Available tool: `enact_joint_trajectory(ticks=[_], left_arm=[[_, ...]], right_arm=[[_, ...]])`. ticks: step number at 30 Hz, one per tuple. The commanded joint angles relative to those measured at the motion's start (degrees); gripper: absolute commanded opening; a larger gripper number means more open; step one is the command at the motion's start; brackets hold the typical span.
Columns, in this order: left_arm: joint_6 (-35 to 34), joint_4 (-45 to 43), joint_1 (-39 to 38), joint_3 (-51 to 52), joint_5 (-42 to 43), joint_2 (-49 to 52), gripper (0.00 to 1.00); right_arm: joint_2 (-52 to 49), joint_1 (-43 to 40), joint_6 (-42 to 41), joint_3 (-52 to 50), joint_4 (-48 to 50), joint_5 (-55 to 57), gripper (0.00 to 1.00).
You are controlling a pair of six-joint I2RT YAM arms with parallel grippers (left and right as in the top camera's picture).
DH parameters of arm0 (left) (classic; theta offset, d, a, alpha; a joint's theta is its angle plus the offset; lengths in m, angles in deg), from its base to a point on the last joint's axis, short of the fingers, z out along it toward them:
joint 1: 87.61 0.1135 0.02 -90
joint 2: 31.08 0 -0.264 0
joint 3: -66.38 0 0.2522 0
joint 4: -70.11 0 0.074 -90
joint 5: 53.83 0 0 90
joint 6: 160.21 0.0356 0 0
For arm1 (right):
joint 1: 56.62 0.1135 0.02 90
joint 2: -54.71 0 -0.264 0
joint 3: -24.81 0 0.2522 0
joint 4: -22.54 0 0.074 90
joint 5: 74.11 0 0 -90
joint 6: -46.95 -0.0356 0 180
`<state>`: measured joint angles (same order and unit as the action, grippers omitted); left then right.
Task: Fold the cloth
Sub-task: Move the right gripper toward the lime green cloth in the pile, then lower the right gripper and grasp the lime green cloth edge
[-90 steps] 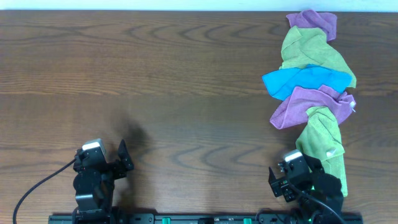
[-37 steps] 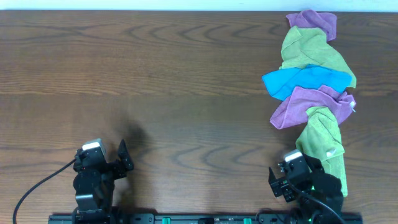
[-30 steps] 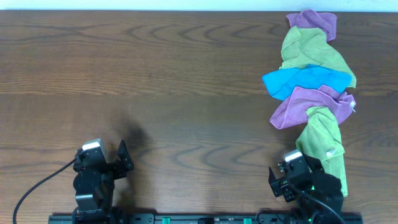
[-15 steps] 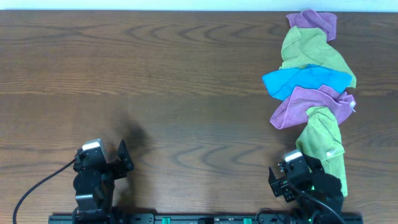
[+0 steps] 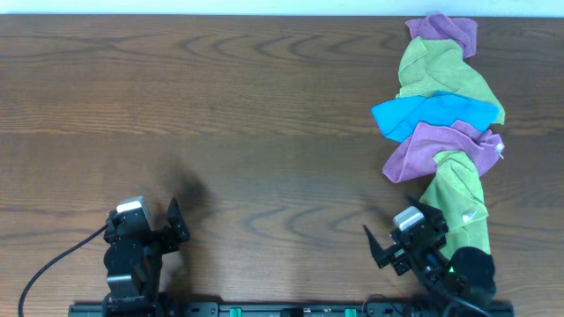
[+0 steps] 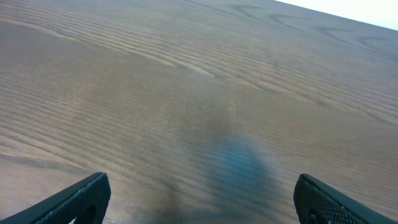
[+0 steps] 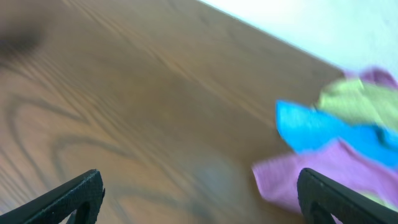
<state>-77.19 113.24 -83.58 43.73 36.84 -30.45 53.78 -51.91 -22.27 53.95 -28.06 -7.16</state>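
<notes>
Beside the spread-open right gripper (image 5: 392, 239), a green cloth (image 5: 463, 198) was tangled with a purple cloth (image 5: 432, 145); both could be pinched together.

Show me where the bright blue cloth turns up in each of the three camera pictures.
Overhead: the blue cloth lies at the upper right, near the right edge.
Left wrist: not in it; only the bare wooden table shows.
Right wrist: at the right edge, about mid-height, blurred.
Shared landmark: the purple cloth next to it on the robot's side, also seen below it in the right wrist view.
</notes>
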Motion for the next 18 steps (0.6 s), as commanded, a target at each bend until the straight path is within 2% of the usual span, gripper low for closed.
enact_joint_trajectory(ticks=[1,5,7,11,15,18], left_arm=[[1.22,-0.09,0.22,0.85,-1.07,-0.35,0.96],[1.22,-0.11,0.22,0.85,-1.07,-0.35,0.95],[1.22,-0.09,0.22,0.87,-1.07,-0.35,0.95],[1.22,-0.09,0.22,0.85,-1.07,-0.35,0.95],[1.22,-0.09,0.22,0.85,-1.07,-0.35,0.95],[1.22,-0.09,0.22,0.85,-1.07,-0.35,0.95]], right_arm=[[0.61,-0.46,0.22,-0.20,2.78,-7.85,0.99],[0.61,-0.46,-0.57,-0.20,7.48,-12.07,0.99],[0.61,-0.46,-7.06,-0.20,12.39,-11.26,0.99],[-0.76,-0.48,-29.38,-0.17,21.18,5.42,0.99],[-5.77,-0.68,-34.32,0.07,23.08,11.26,0.99],[-13.14,-1.53,-38.66,1.62,23.21,15.67,0.99]])
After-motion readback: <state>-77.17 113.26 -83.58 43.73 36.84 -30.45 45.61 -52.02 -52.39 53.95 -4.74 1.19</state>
